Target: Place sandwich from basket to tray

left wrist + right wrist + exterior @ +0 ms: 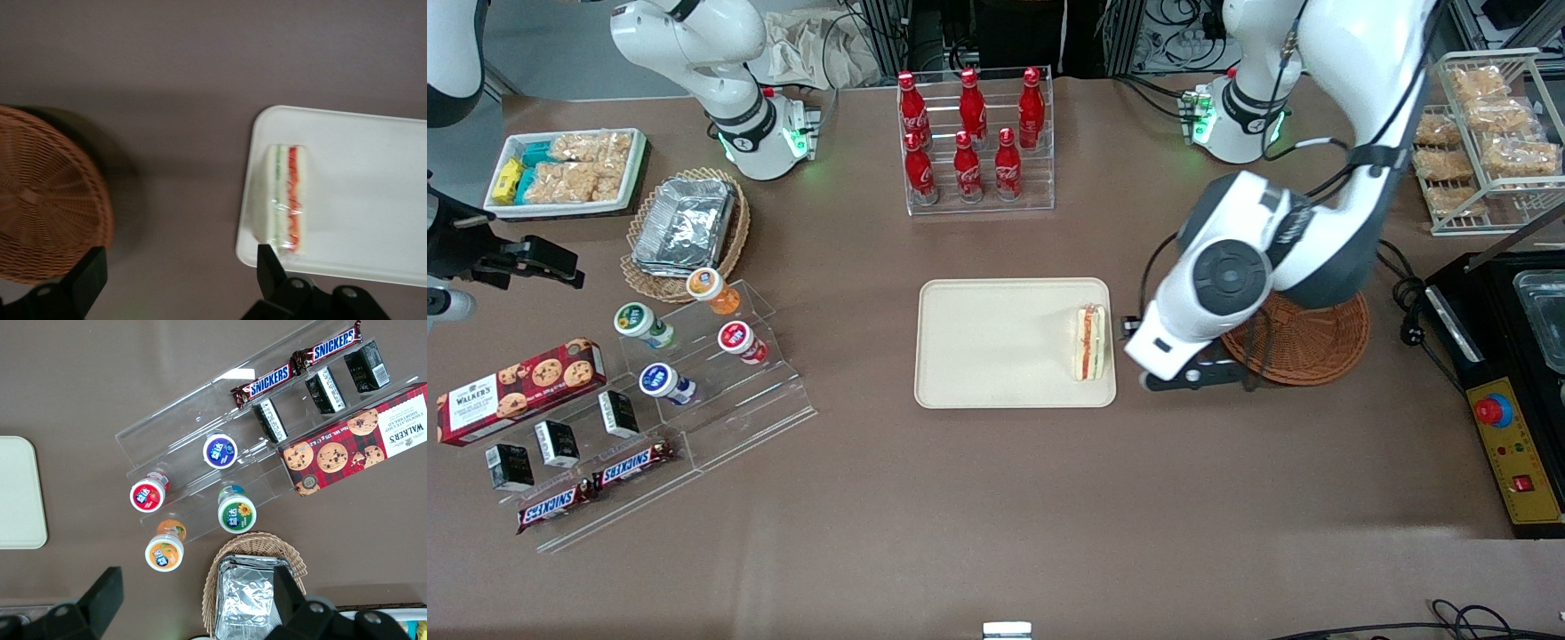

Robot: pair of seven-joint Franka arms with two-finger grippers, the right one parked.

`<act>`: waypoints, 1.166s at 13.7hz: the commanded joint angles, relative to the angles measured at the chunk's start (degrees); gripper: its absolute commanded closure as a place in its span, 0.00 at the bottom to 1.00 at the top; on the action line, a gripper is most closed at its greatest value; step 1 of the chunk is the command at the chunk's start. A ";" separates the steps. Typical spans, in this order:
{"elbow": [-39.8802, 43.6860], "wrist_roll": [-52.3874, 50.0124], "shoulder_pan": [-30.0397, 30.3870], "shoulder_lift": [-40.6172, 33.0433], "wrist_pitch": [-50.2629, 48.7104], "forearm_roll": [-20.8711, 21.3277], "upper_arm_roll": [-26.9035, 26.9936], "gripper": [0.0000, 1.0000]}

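The sandwich (1090, 342) lies on the cream tray (996, 342), at the tray's end toward the working arm. Its red and green filling shows, and it looks wrapped in clear film in the left wrist view (288, 200). My left gripper (1138, 354) hovers over the bare table between the tray and the reddish-brown basket (1307, 342). It is open and empty (179, 257). One fingertip (265, 257) is well clear of the sandwich's corner and the tray (360, 193). The basket (40, 200) holds nothing that I can see; the arm covers part of it in the front view.
A clear rack of cola bottles (971, 142) stands farther from the front camera than the tray. An acrylic stand with cups (694, 347), snack bars and a cookie box (516, 391) lies toward the parked arm's end. A black appliance (1512, 356) and a wire rack (1485, 133) lie toward the working arm's end.
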 commanded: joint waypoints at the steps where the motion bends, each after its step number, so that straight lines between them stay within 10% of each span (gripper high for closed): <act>1: -7.19 6.18 2.03 -7.87 0.43 0.46 3.08 0.00; 16: -6.94 39.57 2.47 -19.32 -1.24 -8.68 25.59 0.00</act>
